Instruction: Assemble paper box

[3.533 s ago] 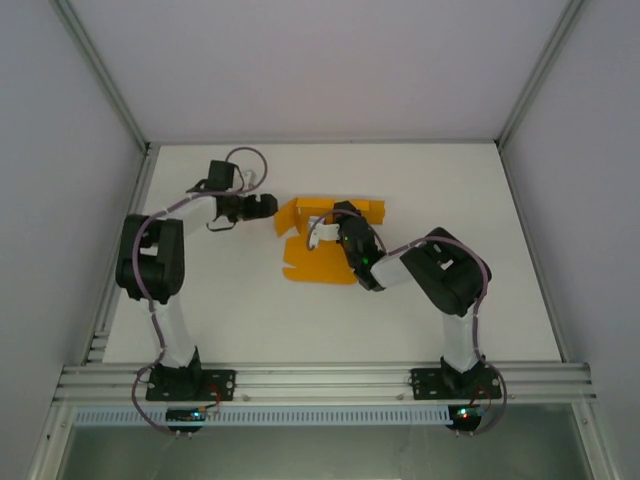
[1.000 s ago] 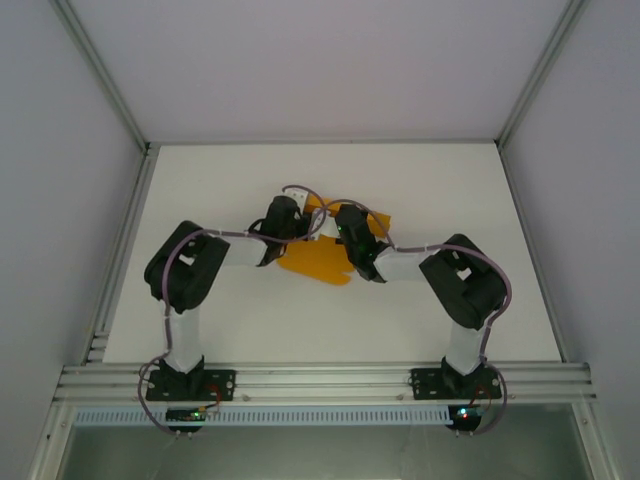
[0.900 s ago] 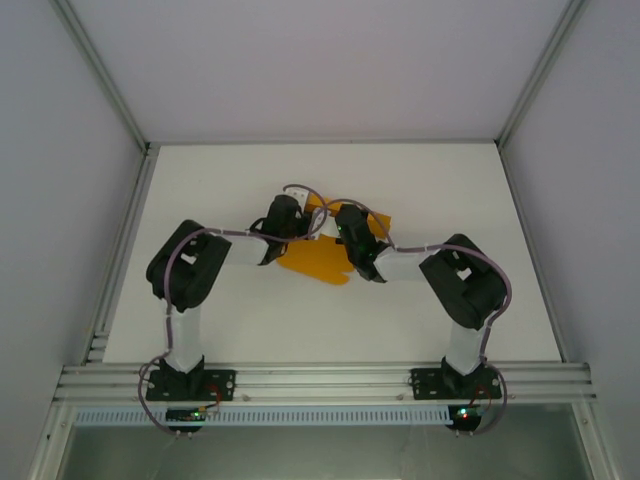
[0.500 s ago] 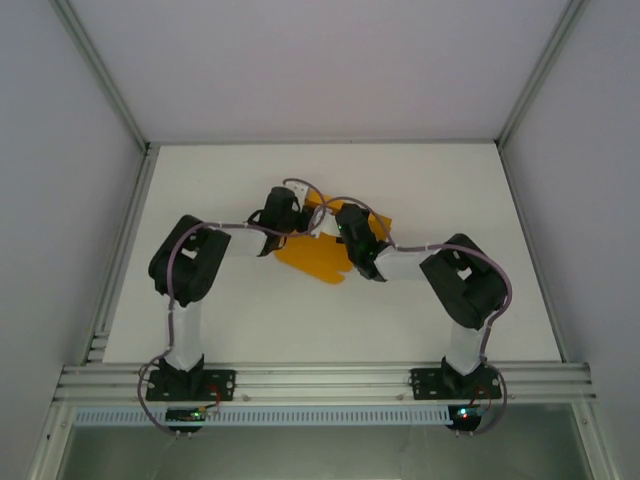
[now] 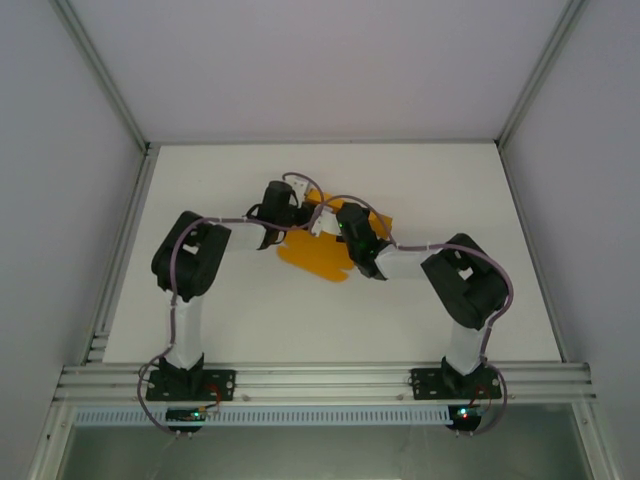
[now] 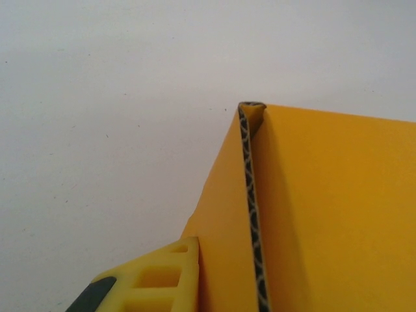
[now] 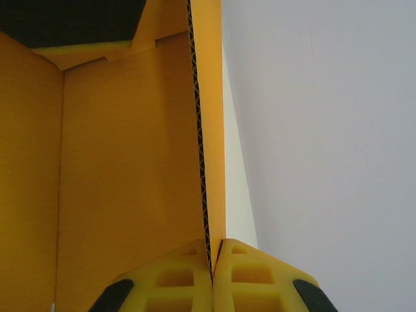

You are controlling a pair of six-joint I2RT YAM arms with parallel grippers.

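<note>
Wall folding is in hand: the paper box (image 5: 315,258) is clamped by the right gripper (image 7: 212,250) (the left gripper (image 5: 303,212) is almost closed); tucking seems required next.

Two arms, same build. L arm (image 5: 190,265) & R arm (image 5: 465,285): chunky black joint housings, white tube links between. Thin purple-grey cable (image 5: 172,305) clipped along each, looping loose just behind the tool. Far end from the tool, black base plates (image 5: 185,382) w/ tiny lit LEDs underneath, red & green. R tool (image 7: 212,270): fingers (image 7: 162,283) bright yellow, moulded w/ square hollow cells, black pads at the outer corners. L tool finger (image 6: 156,279) looks identical, same yellow, same cells.
</note>
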